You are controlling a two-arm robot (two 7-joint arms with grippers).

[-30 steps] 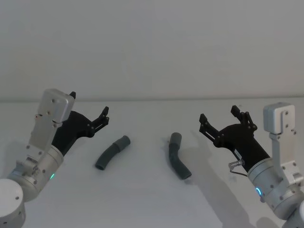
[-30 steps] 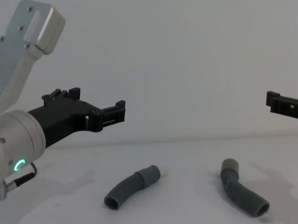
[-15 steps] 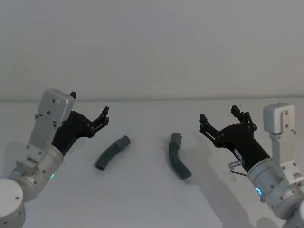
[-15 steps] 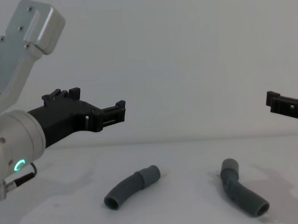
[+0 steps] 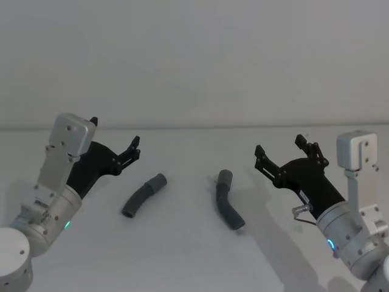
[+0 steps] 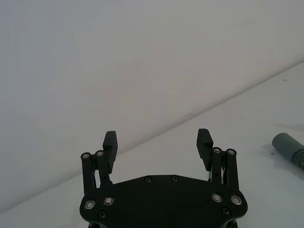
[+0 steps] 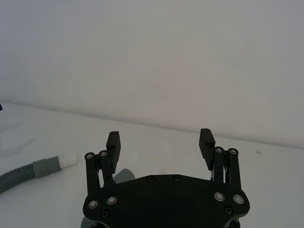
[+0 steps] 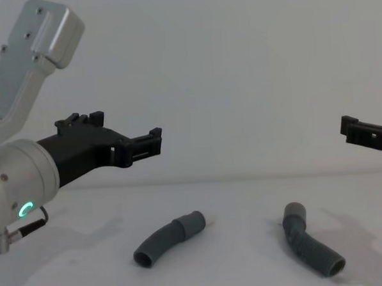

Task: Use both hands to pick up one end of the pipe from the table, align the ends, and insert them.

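Unchanged from earlier: left end effector point(image 5: 114, 134) and right end effector point(image 5: 280, 146) hover, fingers apart. On white table point(image 5: 182, 255), left pipe piece point(image 5: 143, 195) lies 9 o'clock of right pipe piece point(image 5: 227, 205). Grey wall point(image 5: 194, 61) behind.

place: robot lab bench | white table point(image 5: 182, 255) | plain grey wall point(image 5: 194, 61)

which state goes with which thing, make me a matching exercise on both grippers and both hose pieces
1. left black two-fingered gripper
2. right black two-fingered gripper
3. left dark grey ribbed hose piece
4. right dark grey ribbed hose piece

A. lying on the white table, nearer the right gripper
B. open, on the arm with a green ring
C. lying on the table, nearer the left gripper
D. open, at the chest view's right edge

Pairs: 1-B, 2-D, 3-C, 4-A
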